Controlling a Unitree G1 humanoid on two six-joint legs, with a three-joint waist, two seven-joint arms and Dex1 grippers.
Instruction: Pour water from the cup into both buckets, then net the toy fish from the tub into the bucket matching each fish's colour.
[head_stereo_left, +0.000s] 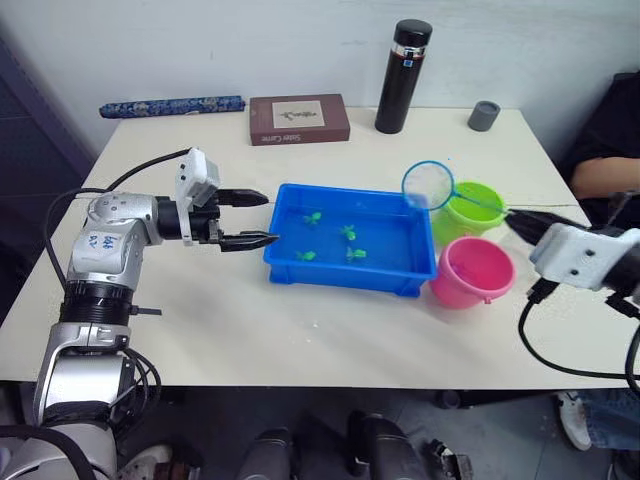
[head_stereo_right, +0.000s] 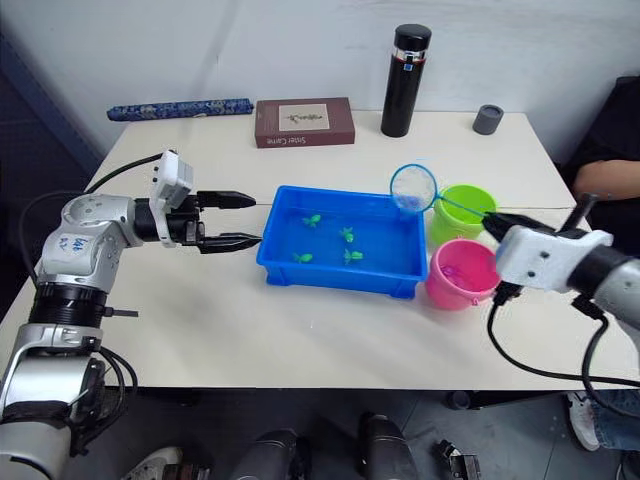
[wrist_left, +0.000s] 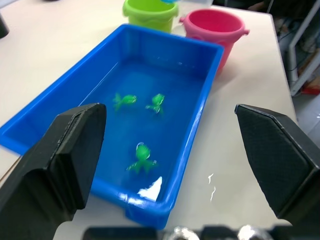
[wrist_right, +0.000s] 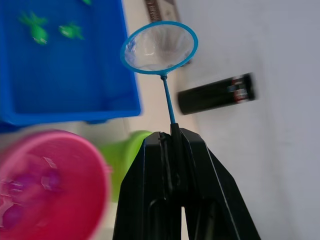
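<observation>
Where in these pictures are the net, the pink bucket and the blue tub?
net (wrist_right: 159, 48): right wrist view, on the mesh.
pink bucket (head_stereo_left: 470, 272): left eye view, inner wall.
blue tub (head_stereo_right: 335, 281): right eye view, near wall.

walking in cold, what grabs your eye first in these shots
The bright blue tub at the table's middle, with four green toy fish lying in it. Next, the round net held up over the tub's far right corner by the right gripper, shut on its handle. Just right of the tub stand the lime green bucket and the pink bucket, while the open left gripper hovers by the tub's left end.
</observation>
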